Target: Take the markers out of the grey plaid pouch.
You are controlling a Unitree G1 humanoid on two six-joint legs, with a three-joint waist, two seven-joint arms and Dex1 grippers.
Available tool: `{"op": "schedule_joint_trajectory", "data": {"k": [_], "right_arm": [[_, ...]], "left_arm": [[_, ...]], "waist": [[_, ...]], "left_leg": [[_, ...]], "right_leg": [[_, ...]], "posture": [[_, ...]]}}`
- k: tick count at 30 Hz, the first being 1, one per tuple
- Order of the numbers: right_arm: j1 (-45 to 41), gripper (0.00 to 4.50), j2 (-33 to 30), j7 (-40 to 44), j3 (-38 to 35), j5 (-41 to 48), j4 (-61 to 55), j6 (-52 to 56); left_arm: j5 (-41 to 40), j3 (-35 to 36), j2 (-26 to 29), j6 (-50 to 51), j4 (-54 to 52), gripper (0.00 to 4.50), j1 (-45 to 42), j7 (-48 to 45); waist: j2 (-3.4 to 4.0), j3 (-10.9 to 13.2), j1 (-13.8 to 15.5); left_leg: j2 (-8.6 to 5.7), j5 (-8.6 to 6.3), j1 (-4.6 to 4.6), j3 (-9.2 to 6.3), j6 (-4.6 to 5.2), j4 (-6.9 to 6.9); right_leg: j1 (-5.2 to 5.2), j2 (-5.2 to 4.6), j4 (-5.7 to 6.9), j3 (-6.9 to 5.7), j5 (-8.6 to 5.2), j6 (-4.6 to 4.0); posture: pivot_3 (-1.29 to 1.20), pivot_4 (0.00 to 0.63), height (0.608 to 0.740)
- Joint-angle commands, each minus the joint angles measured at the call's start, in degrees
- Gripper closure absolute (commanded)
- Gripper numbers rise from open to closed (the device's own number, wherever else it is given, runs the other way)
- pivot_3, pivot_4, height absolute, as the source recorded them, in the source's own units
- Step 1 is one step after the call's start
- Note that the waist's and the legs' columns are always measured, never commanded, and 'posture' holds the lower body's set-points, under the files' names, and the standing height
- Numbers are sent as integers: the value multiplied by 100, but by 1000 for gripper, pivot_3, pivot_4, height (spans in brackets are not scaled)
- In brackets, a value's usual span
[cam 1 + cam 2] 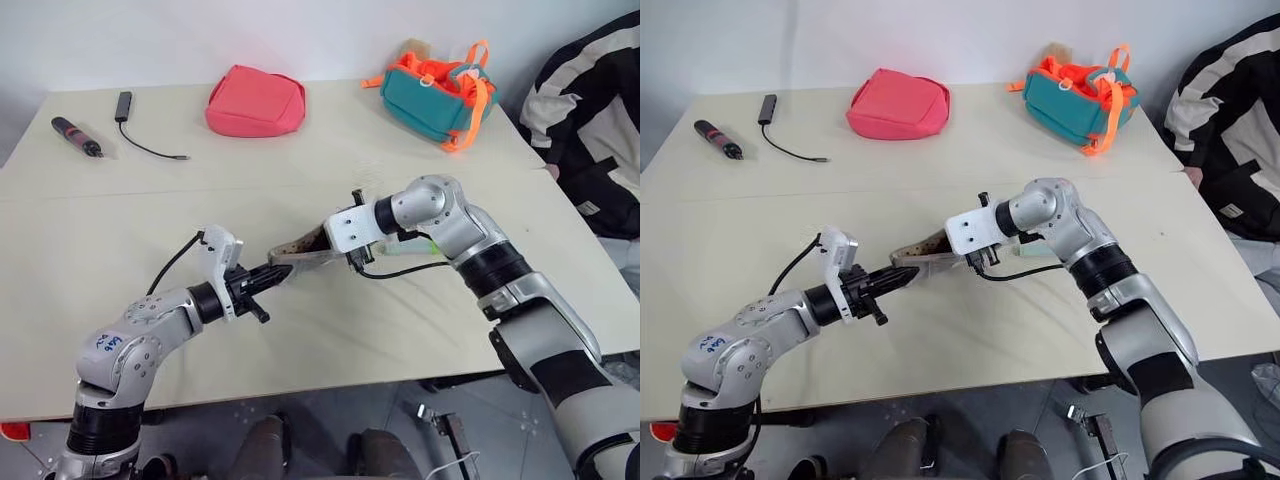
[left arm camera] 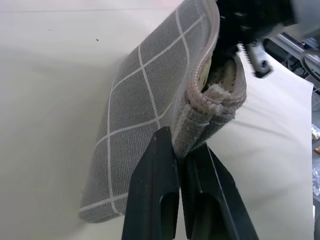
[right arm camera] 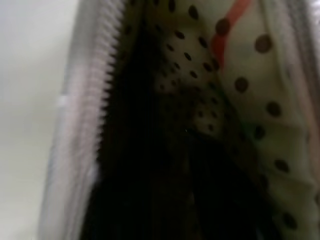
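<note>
Grey plaid fabric with thin white grid lines makes up the flat zip pouch (image 1: pixel 300 250), which is held up off the pale wooden desk (image 1: pixel 90 260) near its middle. In the head views, the left hand (image 1: pixel 268 281) is clamped tight on the pouch's nearer corner, while the right hand (image 1: pixel 345 262) meets the pouch's far, open end; whether its fingers are apart or together cannot be told. Beyond the pouch, at the desk's far edge, lie a pink-red soft pouch (image 1: pixel 255 102) and a teal bag with orange straps (image 1: pixel 435 95); far to the pouch's left sit a dark pen-like tool with a red band (image 1: pixel 78 137) and a small black cable (image 1: pixel 135 125).

From the left wrist, two black fingers (image 2: pixel 155 190) pinch the pouch's seamed corner beside the zip, whose mouth gapes open.

From the right wrist, the zip teeth (image 3: pixel 107 75) edge a cream lining with dark dots (image 3: pixel 260 100); an orange-red streak (image 3: pixel 225 30) shows inside.
</note>
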Motion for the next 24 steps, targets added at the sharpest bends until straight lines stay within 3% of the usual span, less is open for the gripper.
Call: {"op": "schedule_joint_trajectory", "data": {"k": [1, 10, 17, 20, 23, 24], "right_arm": [[-200, 3359, 136, -208, 64, -231, 261, -155], [-343, 3359, 523, -540, 217, -705, 829, -364], [-421, 3359, 859, -761, 245, -796, 1339, -238], [-441, 2811, 1013, -862, 229, -799, 1517, -208], [-465, 1889, 1037, -898, 272, -863, 1552, -313], [-475, 1889, 1049, -933, 278, -875, 1565, -348]], "left_arm": [[-334, 221, -97, 92, -34, 4500, -49, -6], [-745, 525, -194, 369, 96, 4500, -64, -4], [-1442, 1143, -456, 549, 523, 4500, -131, 203], [-1152, 960, -218, 448, 516, 4500, 54, 17], [-1224, 933, -216, 450, 468, 4500, 89, 44], [-1221, 914, -206, 459, 464, 4500, 112, 40]], "waist": [[0, 0, -2], [0, 0, -65], [0, 0, -136], [-2, -1, -156], [-2, -2, -143], [-2, -2, -142]], "left_leg": [[0, 0, 0, 0, 0, 0], [1, 0, 1, -1, 0, 1], [2, 0, 1, -5, -1, 3], [5, 1, 5, -5, -2, 1], [3, 1, 5, -5, -3, 0], [3, 1, 5, -5, -3, 1]], "right_leg": [[0, 0, 0, 0, 0, 0], [0, 1, 6, 0, 0, 0], [-2, 0, 42, 0, 0, 0], [-2, 3, 44, 2, 0, -1], [-3, 3, 46, 5, 0, -1], [-2, 3, 46, 6, 0, -1]], "posture": [[0, 150, 740], [0, 150, 740], [0, 150, 740], [0, 150, 740], [0, 150, 740], [0, 150, 740]]}}
